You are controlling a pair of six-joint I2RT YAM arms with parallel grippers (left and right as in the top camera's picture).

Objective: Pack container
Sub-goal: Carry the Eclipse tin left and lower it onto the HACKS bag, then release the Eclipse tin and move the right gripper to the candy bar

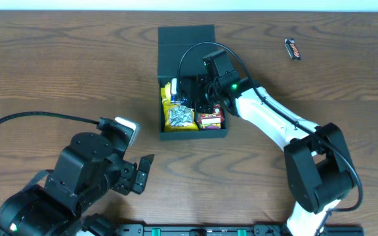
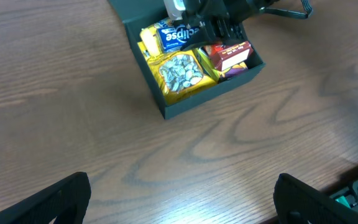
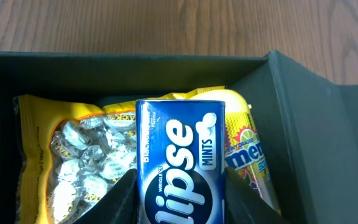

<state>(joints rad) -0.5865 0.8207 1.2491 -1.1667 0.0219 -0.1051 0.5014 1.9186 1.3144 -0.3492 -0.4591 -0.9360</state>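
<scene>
The dark container (image 1: 166, 64) stands open at the table's middle back, its lid (image 1: 186, 35) folded behind; it also shows in the left wrist view (image 2: 185, 104) and the right wrist view (image 3: 303, 118). Inside lie a yellow bag of foil candies (image 1: 180, 117), a red snack carton (image 1: 210, 120) and a yellow Mentos packet (image 3: 247, 152). My right gripper (image 1: 199, 88) is inside the container, shut on a blue Eclipse mints box (image 3: 180, 163). My left gripper (image 1: 144, 172) is open and empty over bare table at the front left.
A small dark candy bar (image 1: 293, 48) lies on the table at the back right. The right arm's cable (image 1: 199, 47) loops over the container.
</scene>
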